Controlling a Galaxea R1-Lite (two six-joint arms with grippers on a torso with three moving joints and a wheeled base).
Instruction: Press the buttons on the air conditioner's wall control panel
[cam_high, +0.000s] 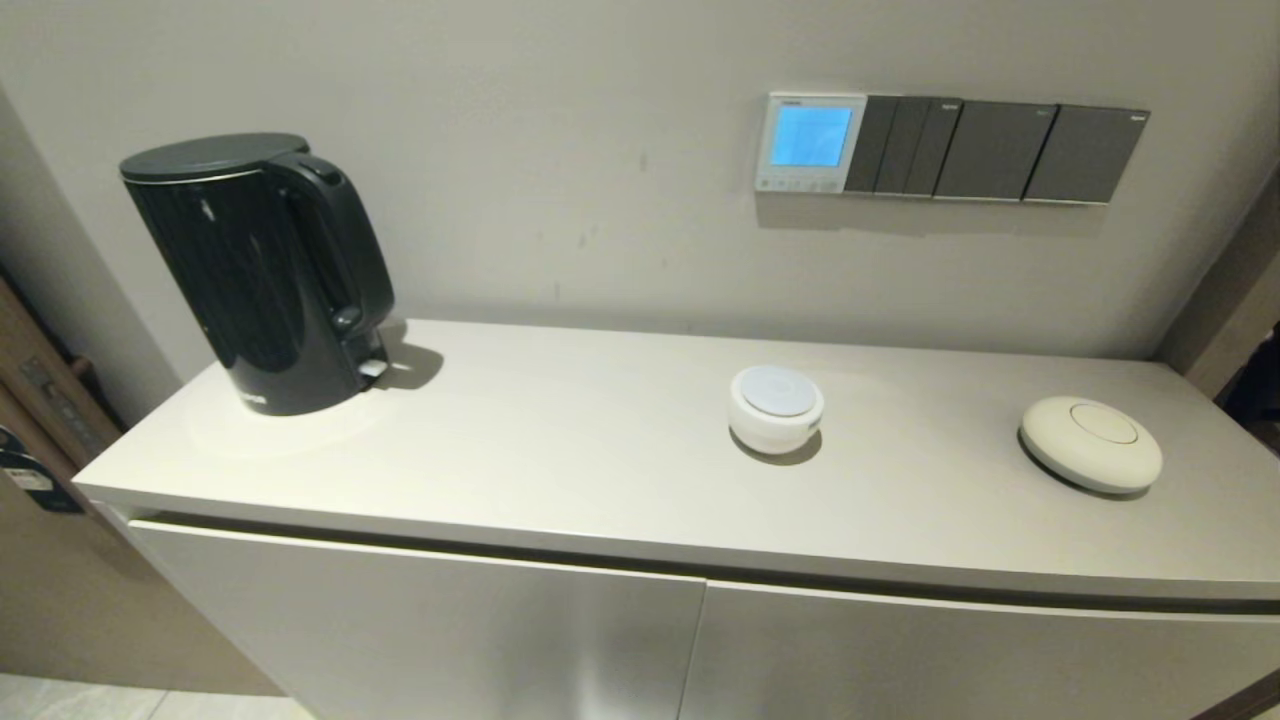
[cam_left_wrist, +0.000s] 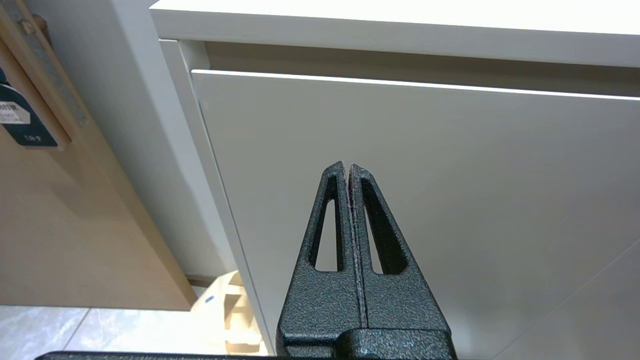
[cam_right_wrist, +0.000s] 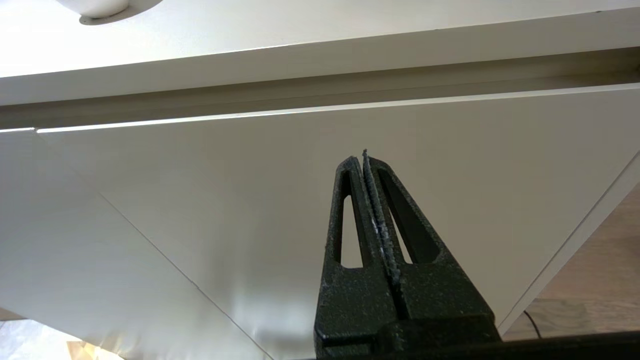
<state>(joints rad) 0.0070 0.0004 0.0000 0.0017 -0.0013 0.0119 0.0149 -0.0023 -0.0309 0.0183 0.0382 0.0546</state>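
The air conditioner's wall control panel (cam_high: 809, 142) is a small white-framed square on the wall above the cabinet, its screen glowing blue. The buttons (cam_high: 800, 184) are a row of tiny pale ones along its lower edge. Neither arm shows in the head view. My left gripper (cam_left_wrist: 348, 167) is shut and empty, low in front of the cabinet's left door. My right gripper (cam_right_wrist: 364, 159) is shut and empty, low in front of the cabinet's right door, below the countertop edge.
Dark grey switch plates (cam_high: 995, 152) adjoin the panel on its right. On the countertop (cam_high: 560, 450) stand a black kettle (cam_high: 262, 270) at left, a small white round device (cam_high: 776, 407) below the panel, and a flat cream disc (cam_high: 1091, 442) at right.
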